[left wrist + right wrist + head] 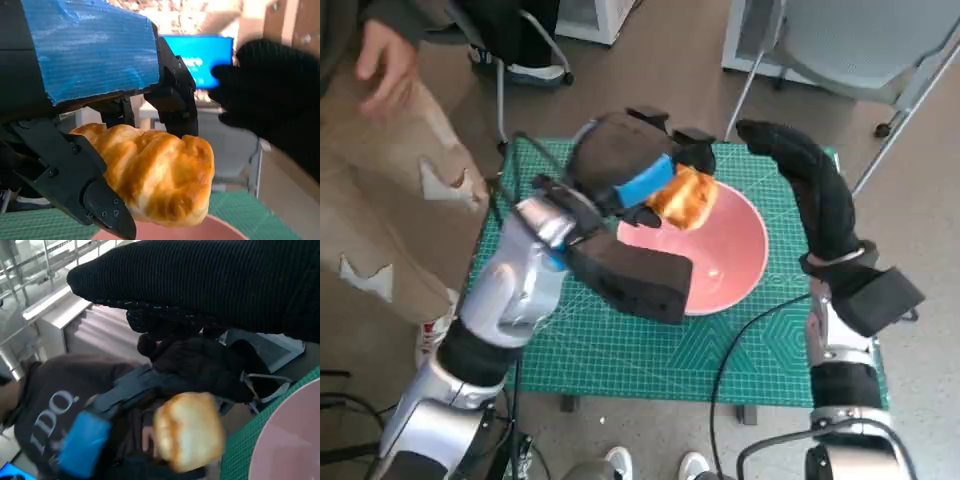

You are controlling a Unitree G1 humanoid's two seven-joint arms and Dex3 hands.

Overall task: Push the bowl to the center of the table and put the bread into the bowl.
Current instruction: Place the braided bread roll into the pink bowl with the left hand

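Green cutting mat covers the tabletop (620, 350); a person stands at upper left of the head view.

Head view: pink bowl (720, 275) sits right of frame centre. Left robot hand (630, 170) grips the bread (684, 197) over the bowl's upper-left rim, apparently poised for release. Right robot hand (790, 150) arches past the bowl's far rim, holding nothing; finger spread unclear.

Left wrist view: bread (155, 175), pinched between black fingers (175, 100), hangs above the bowl's rim (210, 232), long axis running toward lower right.

Right wrist view: bread (189, 430) shows end-on, left of the bowl (290, 440).
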